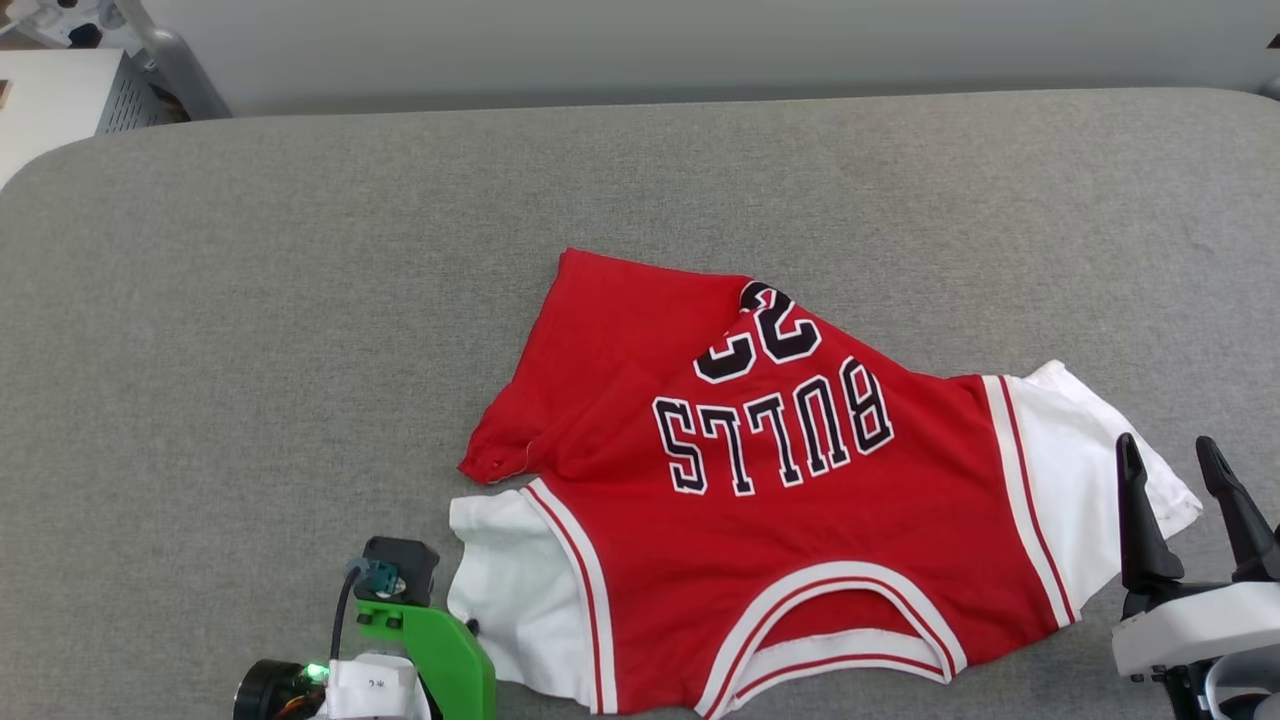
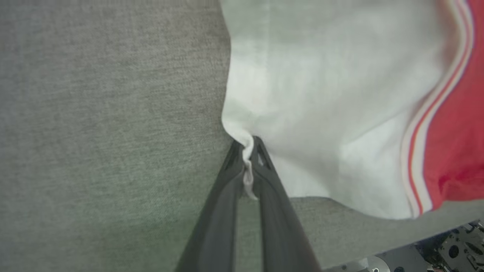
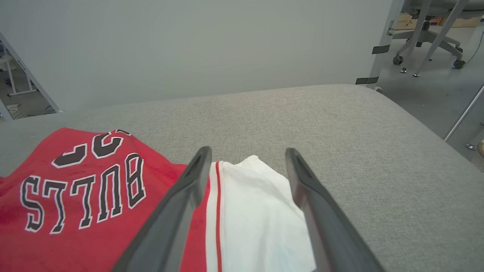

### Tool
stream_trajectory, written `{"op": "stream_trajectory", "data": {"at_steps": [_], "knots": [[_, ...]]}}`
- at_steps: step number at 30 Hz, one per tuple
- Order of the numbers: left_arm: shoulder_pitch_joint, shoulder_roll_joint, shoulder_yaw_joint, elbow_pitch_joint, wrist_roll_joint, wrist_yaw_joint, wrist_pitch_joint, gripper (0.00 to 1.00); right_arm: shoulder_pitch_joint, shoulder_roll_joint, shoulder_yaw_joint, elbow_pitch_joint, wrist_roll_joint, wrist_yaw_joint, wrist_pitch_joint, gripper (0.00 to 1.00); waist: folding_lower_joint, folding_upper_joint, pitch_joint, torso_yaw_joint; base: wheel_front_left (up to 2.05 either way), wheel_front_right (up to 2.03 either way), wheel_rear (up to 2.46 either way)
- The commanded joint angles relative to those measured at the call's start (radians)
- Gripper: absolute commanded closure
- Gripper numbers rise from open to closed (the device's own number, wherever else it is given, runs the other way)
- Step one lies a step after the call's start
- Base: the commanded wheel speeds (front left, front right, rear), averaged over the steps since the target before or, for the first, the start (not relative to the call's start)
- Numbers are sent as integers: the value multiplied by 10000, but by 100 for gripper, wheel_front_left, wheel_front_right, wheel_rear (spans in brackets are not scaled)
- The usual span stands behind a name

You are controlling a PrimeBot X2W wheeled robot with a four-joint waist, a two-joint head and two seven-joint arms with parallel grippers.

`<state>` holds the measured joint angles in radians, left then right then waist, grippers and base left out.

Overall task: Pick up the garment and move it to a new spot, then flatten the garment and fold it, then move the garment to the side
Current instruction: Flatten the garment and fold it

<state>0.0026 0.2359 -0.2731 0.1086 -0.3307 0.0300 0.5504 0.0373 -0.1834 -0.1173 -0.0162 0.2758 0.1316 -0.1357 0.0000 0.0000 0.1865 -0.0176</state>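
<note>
Your left pincer (image 2: 247, 145) is clamped on the edge of the left sleeve (image 2: 321, 94); a fold of white cloth is pinched between its fingers. Your right pincer (image 1: 1167, 450) stands with jaws wide apart and nothing between them, poised over the right sleeve (image 3: 257, 200); whether its tips touch the cloth cannot be told.

The garment (image 1: 760, 470) lies print side up on the near middle of the counter (image 1: 250, 300), collar nearest you, hem away; its far left part is turned over on itself and covers part of the number.

Judgement: the pick-up is in hand, with one grip made and the second wanting. The next move calls for the right pincer to come down and close on its sleeve edge; lift both together only then, or the shirt is likely to hang askew and bunch.

The counter is covered in grey woven fabric, rounded at its corners, with wide grey ground on the far and left sides for a new spot. Beyond it stands a pale wall (image 3: 189, 45); to the right, floor and the wheeled base of a chair (image 3: 427, 36); at the far left, a white cabinet (image 1: 50, 100).
</note>
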Motion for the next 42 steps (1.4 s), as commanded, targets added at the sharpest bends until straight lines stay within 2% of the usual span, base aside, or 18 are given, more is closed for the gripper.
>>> {"op": "stream_trajectory", "data": {"at_steps": [1,7,13,15,23,27,34,42], "knots": [[-64,-140,-32,334,-112,-54,-113,100,-4,-39,-18,55,37,-9,29,0,0,0,-152,52,0,0,0],[-9,-30,460,-72,-569,-76,-508,100,230,-228,-32,182,76,-9,333,0,0,0,-712,252,0,0,0],[275,72,1228,-1416,-1544,-164,-484,100,539,-583,-156,156,321,-9,1640,0,0,0,-1185,538,0,0,0],[459,208,1528,-2193,-1798,-62,-316,100,653,-856,-166,-20,595,-9,2916,0,0,0,-1237,633,0,0,0],[962,522,2064,-3842,-2466,179,502,100,432,-1691,-606,-362,1244,-9,7326,0,0,0,-833,758,0,0,0],[1020,665,2115,-4295,-2532,294,856,100,-92,-1994,-801,-428,1226,-9,8928,0,0,0,-464,826,0,0,0],[849,635,1968,-4641,-2541,349,1001,100,-912,-2208,-744,148,1072,-9,10060,0,0,0,153,1020,0,0,0],[495,590,1785,-4696,-2513,314,983,100,-1359,-2168,-450,1274,1089,-9,9977,0,0,0,708,1270,0,0,0]]}}
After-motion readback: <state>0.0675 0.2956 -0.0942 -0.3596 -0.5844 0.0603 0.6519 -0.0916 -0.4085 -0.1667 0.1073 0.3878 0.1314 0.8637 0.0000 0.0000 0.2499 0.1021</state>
